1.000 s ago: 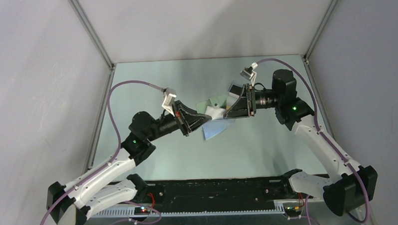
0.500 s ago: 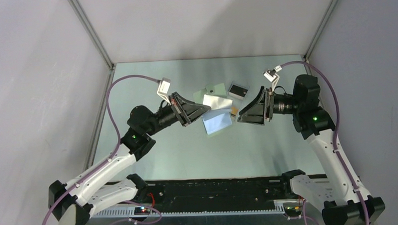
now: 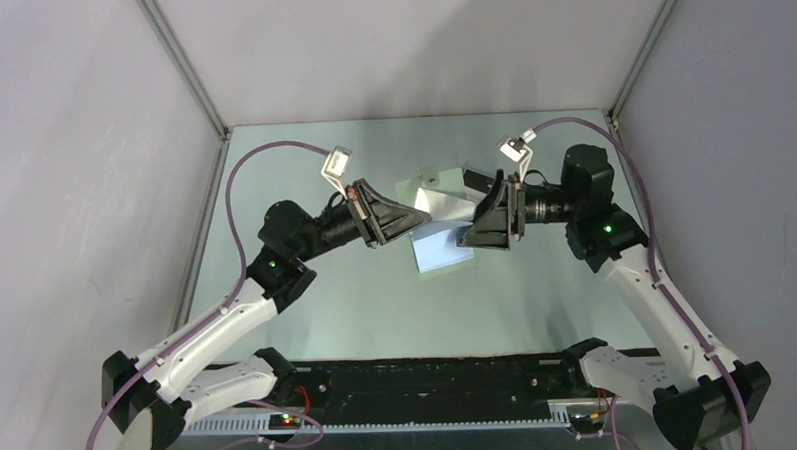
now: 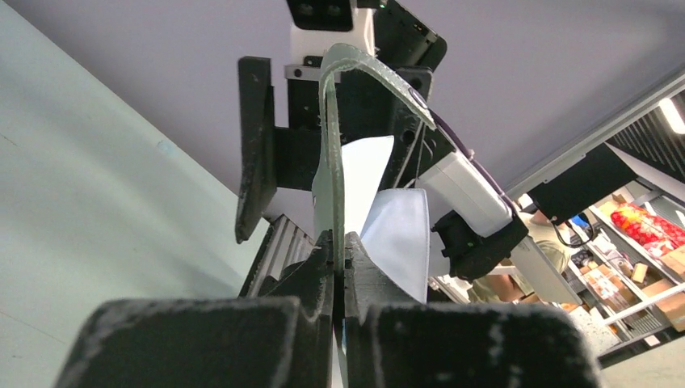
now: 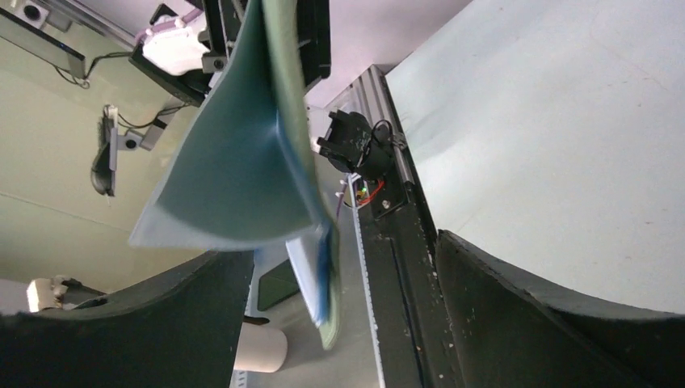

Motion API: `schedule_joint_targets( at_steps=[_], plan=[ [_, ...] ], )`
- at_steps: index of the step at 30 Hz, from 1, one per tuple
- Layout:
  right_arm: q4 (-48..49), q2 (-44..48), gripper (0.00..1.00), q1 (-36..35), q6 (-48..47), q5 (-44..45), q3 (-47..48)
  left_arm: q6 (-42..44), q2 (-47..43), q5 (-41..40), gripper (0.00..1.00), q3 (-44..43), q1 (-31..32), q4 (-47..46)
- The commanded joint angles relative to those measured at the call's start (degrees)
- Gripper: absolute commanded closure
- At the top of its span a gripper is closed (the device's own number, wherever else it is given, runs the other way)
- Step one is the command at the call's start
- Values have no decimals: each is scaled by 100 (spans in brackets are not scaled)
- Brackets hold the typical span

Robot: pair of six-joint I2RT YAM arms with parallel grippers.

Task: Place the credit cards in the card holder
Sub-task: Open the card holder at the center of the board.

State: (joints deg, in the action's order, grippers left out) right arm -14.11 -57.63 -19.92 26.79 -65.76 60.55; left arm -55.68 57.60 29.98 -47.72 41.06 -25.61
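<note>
Left wrist view: left end effector pinched tight on open wallet edge. Right end effector spread wide, wallet between its fingers.

Flat grey-green folding wallet, bluish-grey inside: unfolded, up in the air, flaps splayed apart, pinched at one edge, bluish inner face showing from above.

card holder: grey-green outside, blue-grey inside on show
left gripper: black
right gripper: black too
left forearm: white shell
table: pale green, plain
walls: lilac-grey
</note>
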Motion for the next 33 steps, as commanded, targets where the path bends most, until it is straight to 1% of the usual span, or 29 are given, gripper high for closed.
schedule_joint_targets(
  at_steps=[1,4,6,8,9,10,11,12,13,14,15,16,17,18,19,20,21,22,24,28,33],
  plan=[
    [1071,-271,18,-172,682,-2,78,-222,-116,74,100,-249,-28,-243],
    [1339,-377,23,-251,951,50,75,-257,-139,58,100,-284,-29,-243],
    [1604,-426,29,-335,1049,65,75,-300,-115,61,100,-322,-29,-244],
    [1793,-484,40,-373,1176,38,74,-362,-87,70,100,-347,-29,-243],
    [1857,-494,42,-381,1222,24,72,-368,-75,61,100,-349,-33,-243],
    [1982,-503,49,-409,1307,3,71,-375,-66,41,98,-358,-30,-243],
    [2035,-504,53,-426,1349,-7,66,-380,-72,29,96,-359,-39,-243],
    [2125,-504,66,-458,1422,-14,76,-381,-73,-15,89,-356,-42,-248],
    [2155,-504,72,-463,1459,-15,73,-393,-85,-39,84,-333,-71,-244],
    [2199,-504,82,-474,1537,-16,69,-413,-92,-98,75,-316,-122,-244],
    [2218,-504,85,-480,1601,-16,70,-424,-109,-124,70,-270,-154,-243],
    [2239,-504,93,-483,1641,1,64,-441,-122,-187,57,-245,-231,-243],
    [2247,-508,96,-484,1730,15,63,-456,-154,-230,50,-180,-270,-245],
    [2250,-523,100,-481,1785,40,66,-506,-171,-304,35,-134,-358,-244],
    [2261,-535,100,-475,1907,56,69,-536,-210,-346,28,-40,-408,-243],
    [2300,-567,100,-477,1970,79,70,-592,-234,-421,16,15,-507,-248],
    [2347,-584,100,-471,2124,93,70,-623,-285,-461,8,144,-553,-233],
    [2362,-640,100,-470,2215,150,70,-669,-355,-513,2,208,-664,-223],
    [2374,-755,100,-408,2498,275,66,-720,-485,-559,1,415,-816,-219],
    [2372,-1033,100,-263,3109,466,64,-737,-733,-602,0,790,-973,-214],
    [2674,-1290,100,-177,3712,657,64,-767,-684,-504,0,1000,-996,-200]
  ],
)
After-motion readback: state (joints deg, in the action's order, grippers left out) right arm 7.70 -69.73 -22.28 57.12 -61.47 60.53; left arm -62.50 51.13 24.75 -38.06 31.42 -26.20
